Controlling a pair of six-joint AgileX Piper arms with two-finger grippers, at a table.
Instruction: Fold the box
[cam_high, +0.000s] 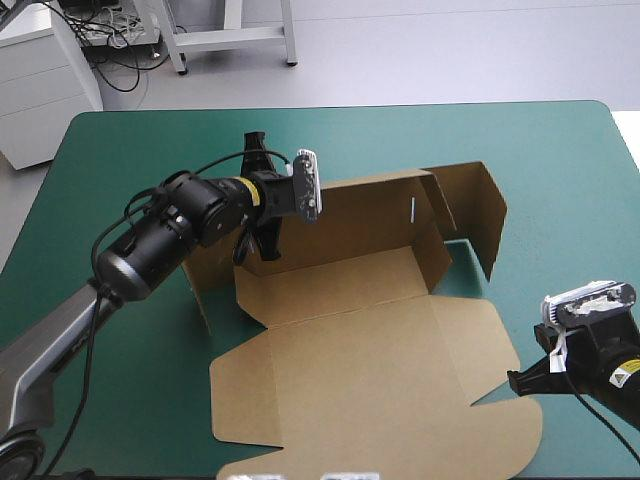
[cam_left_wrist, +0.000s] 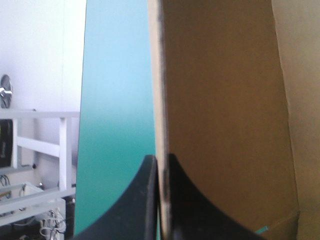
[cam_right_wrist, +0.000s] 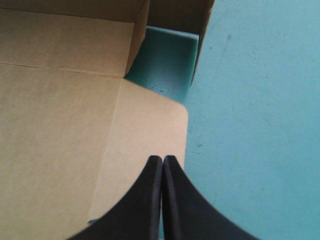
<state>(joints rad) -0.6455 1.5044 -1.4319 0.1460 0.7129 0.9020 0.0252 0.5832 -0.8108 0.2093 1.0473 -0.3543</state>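
Evidently light and stiff, the brown cut-board box (cam_high: 370, 340) lies in the middle of the teal-green covered surface (cam_high: 140, 150), its rear walls raised and its lid flat toward the robot. The left black-finned hand (cam_left_wrist: 159, 159) is clamped on a raised wall's edge. The right hand (cam_right_wrist: 163, 159), its fingers together and empty, hovers at the lid's right corner. The board probably bends only along its scores, so take flaps by their edges.

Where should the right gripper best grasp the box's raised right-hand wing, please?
By its free upper edge, I'd say, from the table's right side, a finger on each face: the wing stands upright and thin, clear of the left gripper pinching the back wall. The right gripper, shut, must open first.
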